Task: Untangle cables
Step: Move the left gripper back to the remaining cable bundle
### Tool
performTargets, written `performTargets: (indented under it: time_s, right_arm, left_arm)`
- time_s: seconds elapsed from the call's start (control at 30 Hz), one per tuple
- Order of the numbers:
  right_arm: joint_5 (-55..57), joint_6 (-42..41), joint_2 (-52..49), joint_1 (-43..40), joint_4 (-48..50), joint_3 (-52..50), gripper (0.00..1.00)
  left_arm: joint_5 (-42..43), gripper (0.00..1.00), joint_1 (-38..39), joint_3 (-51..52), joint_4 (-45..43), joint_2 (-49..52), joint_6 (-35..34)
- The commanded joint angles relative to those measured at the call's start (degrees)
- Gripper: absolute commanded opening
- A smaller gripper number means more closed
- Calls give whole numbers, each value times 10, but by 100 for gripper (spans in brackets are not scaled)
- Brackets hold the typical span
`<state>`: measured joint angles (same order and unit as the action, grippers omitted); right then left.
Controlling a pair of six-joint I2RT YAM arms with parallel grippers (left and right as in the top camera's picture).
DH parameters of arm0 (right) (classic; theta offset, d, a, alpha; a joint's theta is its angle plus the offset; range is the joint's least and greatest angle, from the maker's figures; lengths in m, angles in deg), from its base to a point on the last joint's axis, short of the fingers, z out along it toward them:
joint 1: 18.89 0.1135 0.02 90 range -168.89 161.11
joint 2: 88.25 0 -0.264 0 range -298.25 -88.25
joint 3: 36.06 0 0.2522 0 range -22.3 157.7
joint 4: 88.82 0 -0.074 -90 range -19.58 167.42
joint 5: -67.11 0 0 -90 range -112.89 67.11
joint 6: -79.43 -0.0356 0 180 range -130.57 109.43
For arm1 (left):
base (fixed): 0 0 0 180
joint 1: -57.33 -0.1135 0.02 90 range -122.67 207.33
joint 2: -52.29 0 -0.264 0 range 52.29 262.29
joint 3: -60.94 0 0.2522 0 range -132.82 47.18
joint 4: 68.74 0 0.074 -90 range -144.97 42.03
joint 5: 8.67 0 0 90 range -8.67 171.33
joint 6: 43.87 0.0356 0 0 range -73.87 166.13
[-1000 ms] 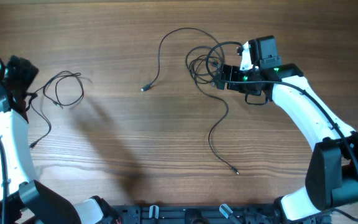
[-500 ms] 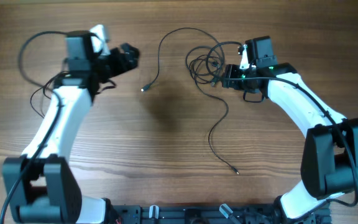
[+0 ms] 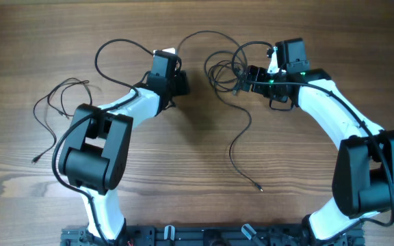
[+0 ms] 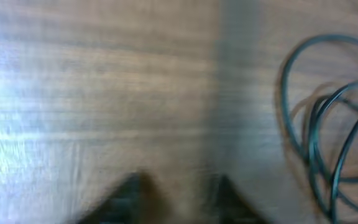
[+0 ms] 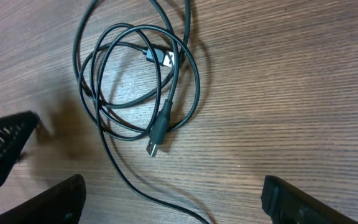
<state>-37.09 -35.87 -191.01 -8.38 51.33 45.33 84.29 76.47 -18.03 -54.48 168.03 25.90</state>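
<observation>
The right gripper [image 5: 173,186] gapes empty beside the cables [image 5: 159,129]. The left gripper [image 4: 178,186], left of them, looks parted and empty

surface [image 3: 149,171]: wood, fine grain, matt with soft sheen | cables [image 5: 166,106]: smooth black plastic, slightly glossy | plug tip [image 5: 153,149]: bright metal | arm shells [image 3: 334,130]: white glossy plastic

The cables [image 3: 221,70] were thin, black and slack; one bundle lay in overlapping loops at the far centre, two small plugs [image 5: 155,147] among its coils, a long tail [image 3: 232,147] trailing nearward; a second cable [image 3: 74,100] lay loosely looped far left, well apart.
</observation>
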Motion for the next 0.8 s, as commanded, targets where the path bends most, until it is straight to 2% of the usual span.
performTargets:
  time_s: [0.0,0.1,0.2,0.27,0.37,0.53,0.67,0.77]
  right_arm:
    - [-12,-3,-9,2,-1,-4,93]
    - [-14,-2,-9,2,-5,-4,88]
    - [-27,0,-1,1,-22,-4,88]
    - [-58,31,19,-1,-27,-3,88]
    - [-69,63,64,-3,-33,5,89]
    - [-69,136,201,-5,-33,17,95]
    - [-65,148,293,-5,-15,17,96]
    - [-89,181,303,-5,7,17,95]
  left_arm:
    - [121,4,2,0,32,-33,3]
    - [131,4,2,0,85,-127,3]
    - [130,4,2,0,90,-242,4]
    - [104,4,1,0,90,-309,3]
    - [90,4,1,0,92,-378,3]
    - [90,4,1,0,110,-457,3]
    - [161,4,3,0,109,-493,3]
    - [219,4,3,0,87,-511,3]
